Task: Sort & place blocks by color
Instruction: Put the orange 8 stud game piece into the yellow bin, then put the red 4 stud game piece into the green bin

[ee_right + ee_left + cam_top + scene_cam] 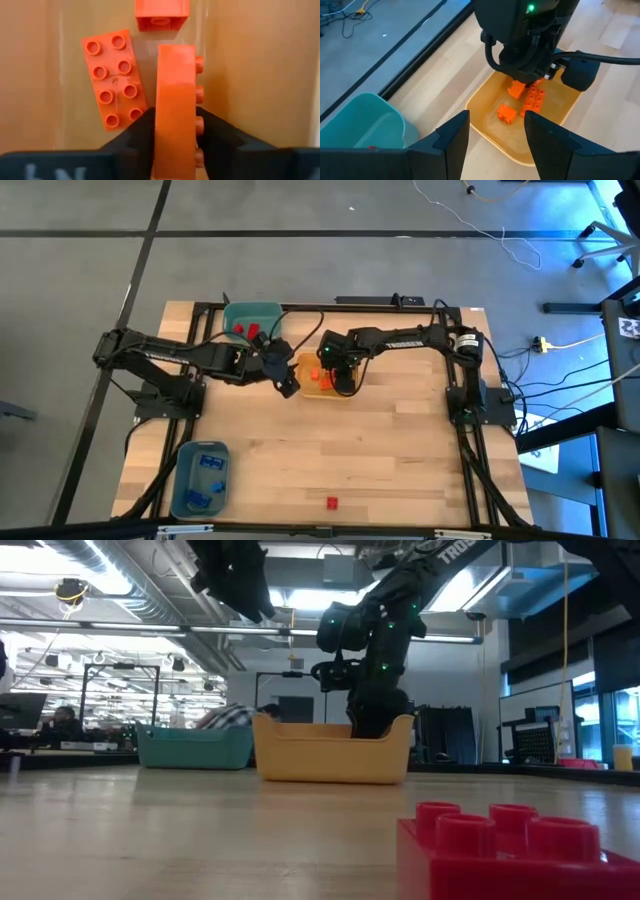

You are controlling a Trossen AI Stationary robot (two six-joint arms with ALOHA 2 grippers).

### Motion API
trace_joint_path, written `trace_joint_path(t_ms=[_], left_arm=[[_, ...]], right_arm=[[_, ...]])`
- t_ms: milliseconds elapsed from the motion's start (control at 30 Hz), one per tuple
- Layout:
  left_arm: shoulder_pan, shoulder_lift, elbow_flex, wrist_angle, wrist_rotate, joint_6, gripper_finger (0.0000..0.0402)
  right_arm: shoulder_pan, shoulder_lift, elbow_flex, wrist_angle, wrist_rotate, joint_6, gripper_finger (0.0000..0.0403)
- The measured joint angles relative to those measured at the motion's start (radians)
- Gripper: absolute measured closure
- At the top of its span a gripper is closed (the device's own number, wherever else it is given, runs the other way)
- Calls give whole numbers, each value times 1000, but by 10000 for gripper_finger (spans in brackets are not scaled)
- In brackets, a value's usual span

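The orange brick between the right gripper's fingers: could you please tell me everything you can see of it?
The orange brick is an oblong toy block of glossy plastic, flat-sided, with round studs along one face. It stands on edge, studs facing sideways, between the two dark fingers of the right gripper, which flank its broad faces low inside the yellow-orange bin. Whether the pads press it cannot be told. A flat eight-stud orange brick lies just beside it and a small orange block lies beyond its far end.

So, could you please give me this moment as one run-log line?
right gripper: holding orange block inside yellow bin | left gripper: open, empty, beside bin | red block: unsorted on table
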Motion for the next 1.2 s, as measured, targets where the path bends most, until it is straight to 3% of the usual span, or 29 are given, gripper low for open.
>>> trace_joint_path(t_ms=[133,233,567,900,1200], left_arm=[[0,0,0,0,0,0,219],[0,0,0,0,0,1,219],[0,0,0,-14,13,1,219],[-44,-15,0,-61,39,2,219],[-171,-11,0,-53,330,189,219]], right_arm=[[0,-1,0,0,0,7,232],[0,-1,0,-1,0,8,213],[0,-39,119,-103,0,32,206],[52,-284,154,-245,-55,63,205],[168,-521,155,-337,-107,63,205]])
